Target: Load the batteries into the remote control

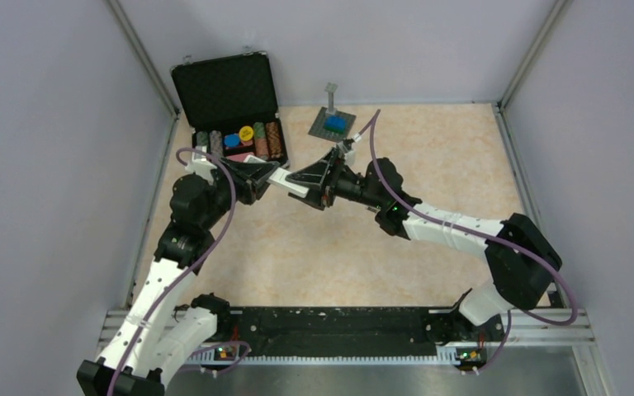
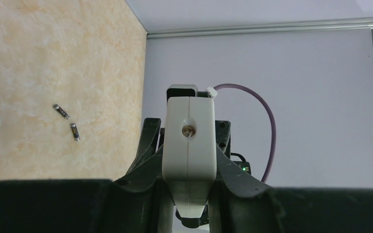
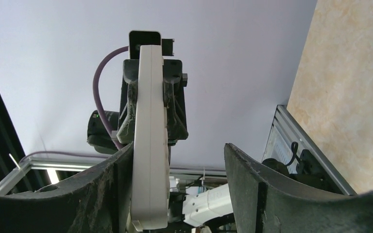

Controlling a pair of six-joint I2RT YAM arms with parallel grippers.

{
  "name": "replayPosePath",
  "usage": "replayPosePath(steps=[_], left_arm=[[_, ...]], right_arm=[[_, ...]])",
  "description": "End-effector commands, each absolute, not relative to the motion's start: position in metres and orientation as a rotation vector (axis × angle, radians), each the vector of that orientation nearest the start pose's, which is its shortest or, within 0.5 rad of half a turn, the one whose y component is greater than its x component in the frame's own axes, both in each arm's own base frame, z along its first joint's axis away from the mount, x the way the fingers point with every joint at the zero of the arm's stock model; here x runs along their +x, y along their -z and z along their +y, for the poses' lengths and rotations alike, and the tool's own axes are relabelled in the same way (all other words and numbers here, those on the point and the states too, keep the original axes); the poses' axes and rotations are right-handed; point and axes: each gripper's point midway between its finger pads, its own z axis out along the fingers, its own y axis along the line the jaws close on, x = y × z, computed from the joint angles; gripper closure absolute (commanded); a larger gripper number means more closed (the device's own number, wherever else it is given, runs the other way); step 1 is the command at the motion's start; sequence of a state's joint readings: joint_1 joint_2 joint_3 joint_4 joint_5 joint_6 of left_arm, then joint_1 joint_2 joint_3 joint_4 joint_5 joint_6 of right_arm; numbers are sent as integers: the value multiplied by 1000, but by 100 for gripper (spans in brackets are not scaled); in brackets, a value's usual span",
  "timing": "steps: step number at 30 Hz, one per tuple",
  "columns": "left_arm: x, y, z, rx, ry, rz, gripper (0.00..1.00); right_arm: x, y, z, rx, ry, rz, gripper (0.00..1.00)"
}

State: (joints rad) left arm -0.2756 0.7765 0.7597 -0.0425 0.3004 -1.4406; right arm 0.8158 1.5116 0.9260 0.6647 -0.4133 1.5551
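The white remote control (image 1: 290,181) hangs in the air between both grippers, above the table's far middle. My left gripper (image 1: 256,177) is shut on one end of it. In the left wrist view the remote (image 2: 189,155) shows end-on, pinched between my own fingers (image 2: 189,188). My right gripper (image 1: 318,177) is open around the other end. In the right wrist view the remote (image 3: 149,141) lies against one finger (image 3: 111,189), and the other finger (image 3: 252,184) stands well apart from it. The two dark batteries (image 2: 61,111) (image 2: 75,131) lie loose and close together on the tabletop. They are mostly hidden in the top view.
An open black case of poker chips (image 1: 235,115) stands at the back left. A small grey plate with a blue block (image 1: 333,124) sits at the back middle. Grey walls with metal frame rails (image 1: 528,62) enclose the beige tabletop (image 1: 429,148).
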Motion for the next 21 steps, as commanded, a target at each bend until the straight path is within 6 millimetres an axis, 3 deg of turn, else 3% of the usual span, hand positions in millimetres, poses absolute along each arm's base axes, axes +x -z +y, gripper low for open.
replayPosePath(steps=[1, 6, 17, 21], left_arm=[[265, -356, -174, -708, 1552, 1625, 100], [267, -363, -173, -740, 1582, 1595, 100], [275, -379, -151, -817, 1532, 1440, 100], [276, -382, -147, -808, 1489, 1436, 100]], right_arm=[[237, -331, 413, 266, -2116, 1869, 37], [235, -310, 411, 304, -2097, 1928, 47], [222, -282, 403, 308, -2075, 2009, 97], [214, -287, 402, 237, -2107, 1989, 100]])
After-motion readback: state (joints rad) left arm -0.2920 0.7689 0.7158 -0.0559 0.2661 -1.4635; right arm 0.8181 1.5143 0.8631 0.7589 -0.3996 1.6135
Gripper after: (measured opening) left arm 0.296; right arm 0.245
